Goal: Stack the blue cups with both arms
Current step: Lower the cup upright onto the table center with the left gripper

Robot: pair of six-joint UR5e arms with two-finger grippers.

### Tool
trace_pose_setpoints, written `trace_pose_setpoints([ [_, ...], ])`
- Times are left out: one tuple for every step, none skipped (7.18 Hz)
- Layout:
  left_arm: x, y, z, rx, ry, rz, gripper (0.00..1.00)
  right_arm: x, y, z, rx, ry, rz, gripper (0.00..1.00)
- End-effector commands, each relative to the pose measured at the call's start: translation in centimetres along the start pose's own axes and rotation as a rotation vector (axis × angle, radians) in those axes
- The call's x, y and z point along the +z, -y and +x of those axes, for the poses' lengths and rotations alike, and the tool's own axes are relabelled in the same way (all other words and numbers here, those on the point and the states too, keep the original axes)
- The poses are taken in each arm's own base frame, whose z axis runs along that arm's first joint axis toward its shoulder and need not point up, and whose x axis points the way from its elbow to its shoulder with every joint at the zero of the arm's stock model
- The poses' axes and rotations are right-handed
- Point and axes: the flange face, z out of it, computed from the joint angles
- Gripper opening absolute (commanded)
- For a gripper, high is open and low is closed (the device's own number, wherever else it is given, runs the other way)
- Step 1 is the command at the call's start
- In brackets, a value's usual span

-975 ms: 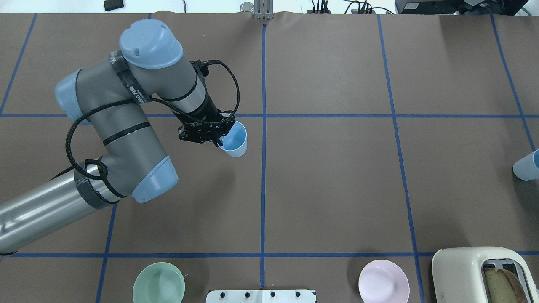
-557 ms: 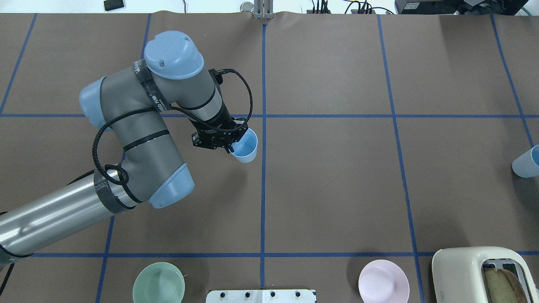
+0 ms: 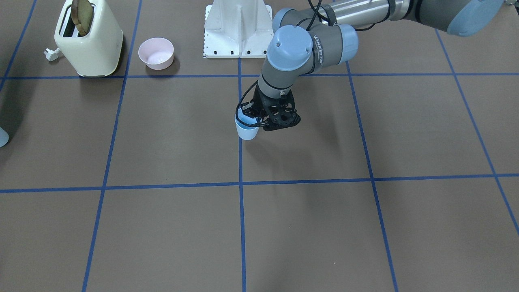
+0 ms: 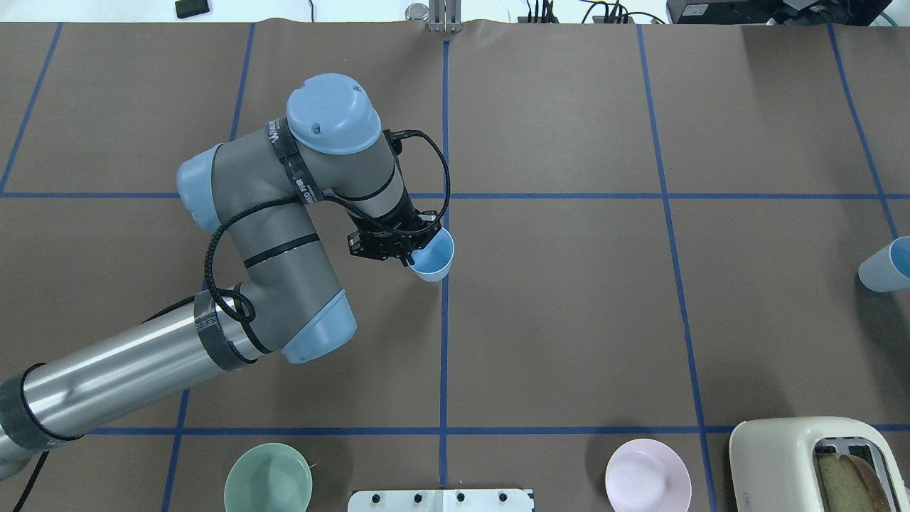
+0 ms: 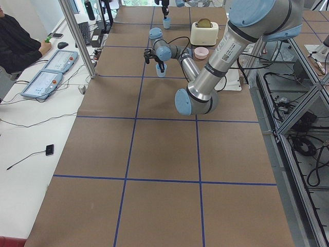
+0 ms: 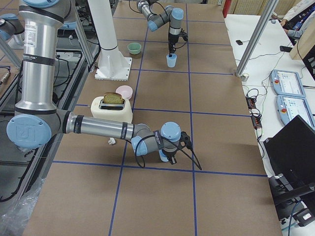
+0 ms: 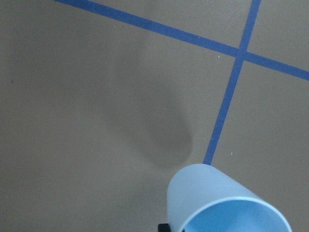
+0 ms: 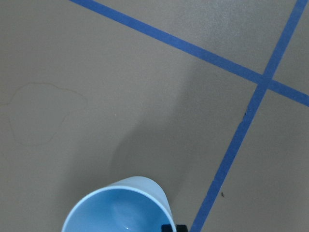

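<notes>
Our left hand (image 4: 407, 250) is pinched shut on the rim of the first blue cup (image 4: 435, 262), which hangs upright, mouth up, seemingly just off the tabletop (image 4: 569, 334), at the centre tape line (image 4: 444, 355). The second blue cup (image 4: 884, 267) lies well apart, off toward the robot's right. It is also upright, and our right hand (image 6: 171, 157) looks closed on it, with a fingertip showing at its rim in the wrist view. So the gap to close runs sideways, the cups' axes already parallel. Against a second ago, the left hand and its cup have slid rightward to the line — the second cup has crept slightly farther out from the robot.
</notes>
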Motion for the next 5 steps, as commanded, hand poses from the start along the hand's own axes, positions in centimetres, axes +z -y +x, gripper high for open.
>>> trace_pose_setpoints([
  [2.1, 0.0, 0.4, -0.005, -0.020, 0.010, 0.00, -1.4, 1.9, -1.2, -0.024, 0.005, 0.030, 0.00],
  [2.2, 0.1, 0.4, -0.004, -0.023, 0.010, 0.00, -1.9, 2.7, -1.5, -0.028, 0.037, 0.044, 0.00],
  [2.5, 0.1, 0.4, 0.001, -0.027, 0.011, 0.09, -2.6, 3.2, -1.6, -0.022, 0.076, 0.060, 0.00],
  [3.0, 0.0, 0.5, 0.006, -0.028, 0.011, 0.10, -3.1, 4.0, -1.8, -0.025, 0.080, 0.069, 0.00],
  [3.2, 0.1, 0.4, 0.006, -0.025, 0.013, 0.12, -4.9, 6.3, -2.3, -0.002, 0.082, 0.070, 0.00],
])
